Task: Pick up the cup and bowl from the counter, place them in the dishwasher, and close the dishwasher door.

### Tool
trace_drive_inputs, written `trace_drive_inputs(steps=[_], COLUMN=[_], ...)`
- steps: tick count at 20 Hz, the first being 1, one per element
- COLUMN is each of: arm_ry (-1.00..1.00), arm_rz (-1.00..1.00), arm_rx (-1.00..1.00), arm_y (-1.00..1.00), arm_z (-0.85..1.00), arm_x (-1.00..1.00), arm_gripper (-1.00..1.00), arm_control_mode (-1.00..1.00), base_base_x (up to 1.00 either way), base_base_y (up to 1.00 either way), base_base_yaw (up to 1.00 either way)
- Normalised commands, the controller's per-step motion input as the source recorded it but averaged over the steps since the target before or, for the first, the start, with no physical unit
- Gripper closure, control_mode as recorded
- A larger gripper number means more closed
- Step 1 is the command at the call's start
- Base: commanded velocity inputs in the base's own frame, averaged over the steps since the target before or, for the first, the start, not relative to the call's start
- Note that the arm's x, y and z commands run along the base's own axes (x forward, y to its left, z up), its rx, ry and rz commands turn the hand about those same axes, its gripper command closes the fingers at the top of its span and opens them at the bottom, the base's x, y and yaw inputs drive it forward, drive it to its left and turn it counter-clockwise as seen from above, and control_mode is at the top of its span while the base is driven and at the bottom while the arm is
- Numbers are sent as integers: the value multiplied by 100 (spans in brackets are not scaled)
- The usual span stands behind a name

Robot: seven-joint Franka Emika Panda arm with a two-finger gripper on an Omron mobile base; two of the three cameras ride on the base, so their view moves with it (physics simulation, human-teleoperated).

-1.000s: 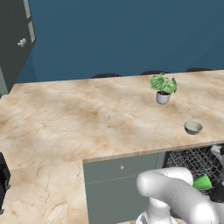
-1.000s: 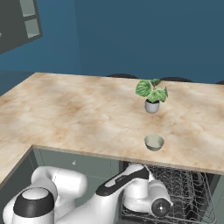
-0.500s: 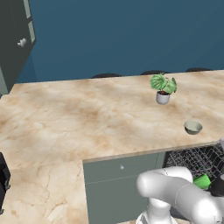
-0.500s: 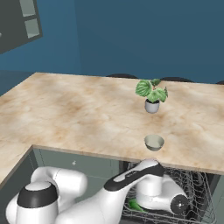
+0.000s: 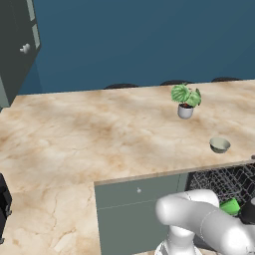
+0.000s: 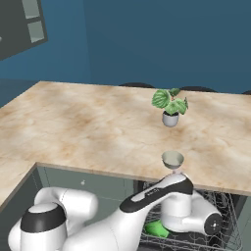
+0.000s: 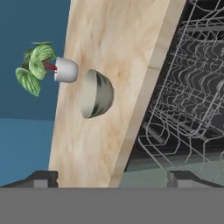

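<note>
With the cup (image 6: 158, 229) now lying in the dishwasher (image 5: 224, 182) rack and the pincer (image 7: 111, 177), jaws apart and empty, turned up toward the bowl (image 7: 96, 93) near the bench (image 7: 109, 65) edge, beside the plant pot (image 7: 65, 70), bowl pickup comes next.

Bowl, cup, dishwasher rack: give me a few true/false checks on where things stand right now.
1. The bowl sits on the counter near its front edge. True.
2. The cup is on the counter beside the bowl. False: it lies down in the dishwasher rack, below the counter.
3. The plant pot stands behind the bowl, apart from it. True.
4. The fingers are closed on the bowl. False: they stand wide apart and hold nothing; the bowl is ahead of them.
5. The dishwasher is shut. False: its wire rack is exposed under the counter edge.
</note>
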Motion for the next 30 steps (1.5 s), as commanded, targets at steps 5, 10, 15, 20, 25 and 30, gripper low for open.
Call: trace_drive_inputs(steps=[5,10,15,20,25,30], arm_ry=[0,0,0,0,0,2], arm_rz=[0,0,0,0,0,0], arm_rx=[0,0,-3,-4,-2,0], arm_y=[3,30,32,11,0,0], arm_z=[38,26,25,21,2,-3], arm_x=[0,0,0,2,14,27], arm_gripper=[-100,-100,-100,-100,-100,-100], arm_control_mode=[-100,-100,-100,-100,-100,-100], base_base_x=[0,0,0,0,0,0], base_base_y=[0,0,0,0,0,0], base_base_yaw=[0,0,0,0,0,0])
